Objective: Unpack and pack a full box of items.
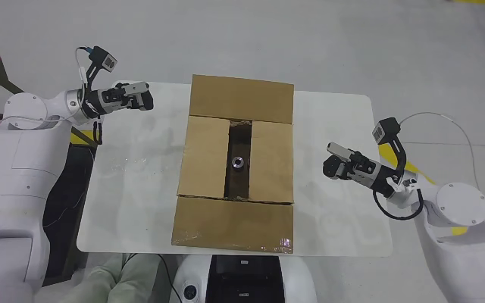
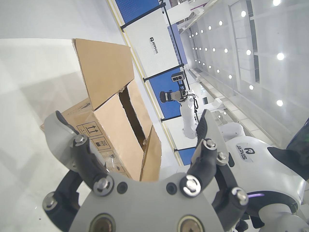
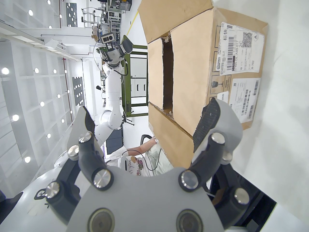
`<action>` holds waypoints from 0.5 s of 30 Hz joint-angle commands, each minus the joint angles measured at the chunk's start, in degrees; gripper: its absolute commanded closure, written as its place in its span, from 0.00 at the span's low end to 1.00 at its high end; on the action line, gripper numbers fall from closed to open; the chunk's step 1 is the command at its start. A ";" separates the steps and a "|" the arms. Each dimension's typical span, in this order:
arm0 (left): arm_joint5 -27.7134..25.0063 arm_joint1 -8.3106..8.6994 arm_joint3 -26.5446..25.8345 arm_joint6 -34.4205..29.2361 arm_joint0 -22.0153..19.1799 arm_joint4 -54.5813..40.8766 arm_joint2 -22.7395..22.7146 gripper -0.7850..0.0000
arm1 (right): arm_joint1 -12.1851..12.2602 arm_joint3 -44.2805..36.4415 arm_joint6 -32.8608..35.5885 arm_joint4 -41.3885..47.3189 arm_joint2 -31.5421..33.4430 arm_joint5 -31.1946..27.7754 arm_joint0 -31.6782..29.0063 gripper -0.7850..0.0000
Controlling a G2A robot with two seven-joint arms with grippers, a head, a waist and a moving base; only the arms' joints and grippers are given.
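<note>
A brown cardboard box (image 1: 204, 155) stands in the middle of the white table (image 1: 129, 197). Its far and near flaps are folded out, and its two side flaps lie nearly flat with a narrow gap between them. Through the gap a small round metal item (image 1: 237, 160) shows inside. My left gripper (image 1: 146, 97) hovers off the box's left far corner, open and holding nothing. My right gripper (image 1: 330, 167) hovers to the right of the box, open and holding nothing. The box (image 2: 113, 112) lies ahead of my left gripper (image 2: 130, 126), and the labelled side of the box (image 3: 193, 73) faces my right gripper (image 3: 152, 119).
Bare table surface lies on both sides of the box. The table's near edge (image 1: 227, 254) is just beyond the box's near flap. Shipping labels (image 3: 239, 49) cover the box's right wall.
</note>
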 commanded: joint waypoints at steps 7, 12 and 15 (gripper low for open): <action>0.00 0.00 0.00 0.00 0.00 0.00 0.00 0.00 | -0.39 -3.32 0.03 -4.49 -8.84 3.34 5.36 0.00; 0.00 0.00 0.00 0.00 0.00 0.00 0.00 0.00 | -1.30 -2.14 -0.60 -6.61 -17.91 6.61 11.11 0.00; 0.00 0.00 0.00 0.00 0.00 0.00 0.00 0.00 | -2.10 -0.60 -1.72 -6.63 -22.98 8.44 14.31 0.00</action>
